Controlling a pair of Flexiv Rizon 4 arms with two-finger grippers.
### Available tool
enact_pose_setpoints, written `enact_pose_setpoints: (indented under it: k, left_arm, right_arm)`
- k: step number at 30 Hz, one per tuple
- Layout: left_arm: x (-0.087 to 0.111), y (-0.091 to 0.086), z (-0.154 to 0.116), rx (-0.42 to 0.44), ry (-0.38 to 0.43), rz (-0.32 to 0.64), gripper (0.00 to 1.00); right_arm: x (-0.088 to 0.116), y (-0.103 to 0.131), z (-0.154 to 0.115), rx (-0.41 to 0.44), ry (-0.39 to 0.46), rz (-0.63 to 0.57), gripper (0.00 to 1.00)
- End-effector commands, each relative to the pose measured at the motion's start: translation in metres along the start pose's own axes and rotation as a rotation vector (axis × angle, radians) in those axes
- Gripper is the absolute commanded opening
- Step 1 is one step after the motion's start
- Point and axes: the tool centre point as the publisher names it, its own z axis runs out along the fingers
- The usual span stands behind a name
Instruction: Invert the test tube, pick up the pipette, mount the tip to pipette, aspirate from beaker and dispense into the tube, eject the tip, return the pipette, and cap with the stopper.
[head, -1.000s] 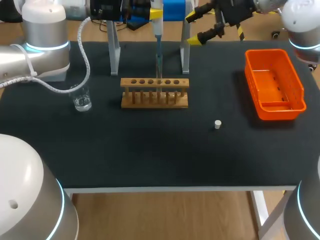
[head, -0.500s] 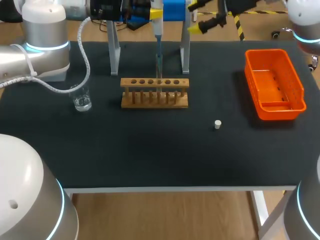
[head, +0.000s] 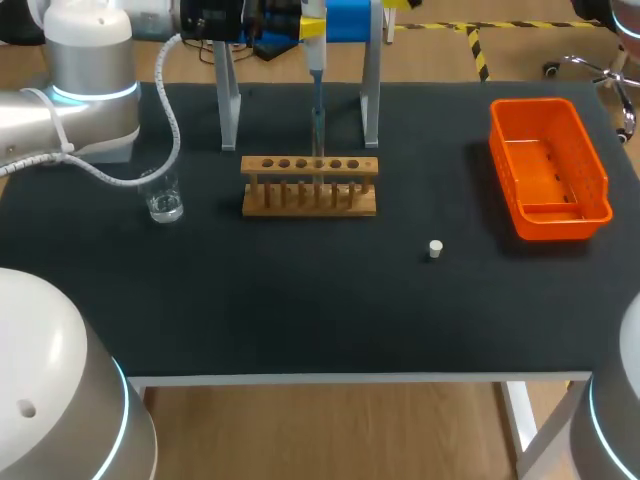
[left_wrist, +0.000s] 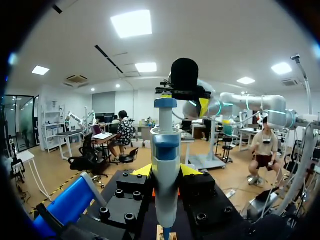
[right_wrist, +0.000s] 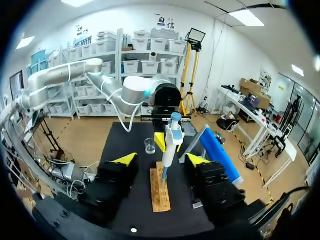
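My left gripper (head: 313, 30) is shut on the white and blue pipette (head: 316, 70) and holds it upright at the back of the table. The pipette's tip (head: 318, 125) points down into a hole of the wooden rack (head: 310, 186); I cannot make out the tube there. In the left wrist view the pipette (left_wrist: 165, 145) stands between the yellow tips of that gripper (left_wrist: 166, 172). My right gripper (right_wrist: 161, 159) is open and empty, high behind the table, facing the pipette (right_wrist: 171, 142) and rack (right_wrist: 160, 192). A beaker (head: 162, 196) stands left of the rack. The white stopper (head: 435, 248) lies at front right.
An orange basket (head: 548, 168) sits at the right edge. Two metal stand posts (head: 228, 100) rise behind the rack, flanking the pipette. The left arm's cable (head: 170, 120) hangs beside the beaker.
My right gripper has risen until it has almost left the head view. The left arm, pipette and table objects have not moved.
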Motion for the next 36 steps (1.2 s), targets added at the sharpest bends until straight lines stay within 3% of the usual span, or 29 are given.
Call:
enact_pose_setpoints:
  k: [1, 15, 25, 36]
  left_arm:
    - [-0.001, 0.000, 0.000, 0.001, 0.004, 0.001, 0.00]
    - [-0.001, 0.000, 0.000, 0.001, 0.004, 0.001, 0.00]
    - [-0.001, 0.000, 0.000, 0.001, 0.004, 0.001, 0.00]
    - [-0.001, 0.000, 0.000, 0.001, 0.004, 0.001, 0.00]
  right_arm:
    - [-0.003, 0.005, 0.002, 0.020, 0.003, 0.000, 0.00]
    - [-0.003, 0.005, 0.002, 0.020, 0.003, 0.000, 0.00]
    - [-0.008, 0.038, 0.014, 0.033, -0.008, 0.034, 0.00]
    - [-0.013, 0.057, 0.034, 0.046, -0.023, 0.091, 0.00]
